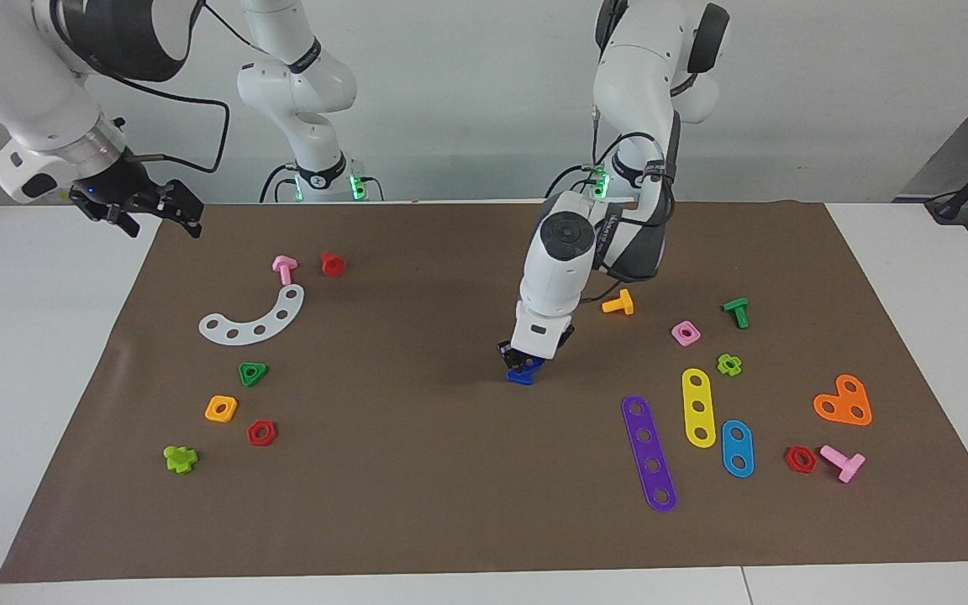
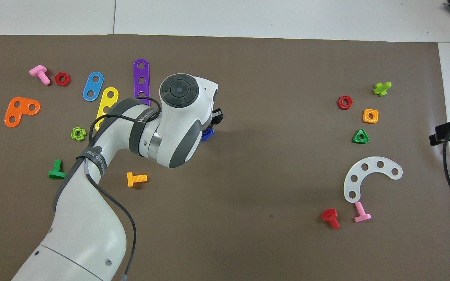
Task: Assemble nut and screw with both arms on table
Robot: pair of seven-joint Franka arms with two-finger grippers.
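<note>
One small dark-blue piece (image 1: 523, 376) is held just above the brown mat (image 1: 417, 504) near its middle; it also shows in the overhead view (image 2: 208, 135). My left gripper (image 1: 524, 361) holds it between its fingers and covers most of it, so I cannot tell whether it is the nut, the screw or both. In the overhead view the left gripper (image 2: 214, 119) is largely hidden by its own wrist. My right gripper (image 1: 156, 220) hangs open and empty above the mat's edge at the right arm's end, and is moving.
Toward the right arm's end lie a white curved strip (image 1: 255, 319), a pink screw (image 1: 284, 269), a red screw (image 1: 333, 264), a green triangular nut (image 1: 253, 373) and an orange nut (image 1: 221, 408). Toward the left arm's end lie an orange screw (image 1: 619, 303), a pink nut (image 1: 686, 333) and purple (image 1: 649, 452) and yellow (image 1: 698, 407) strips.
</note>
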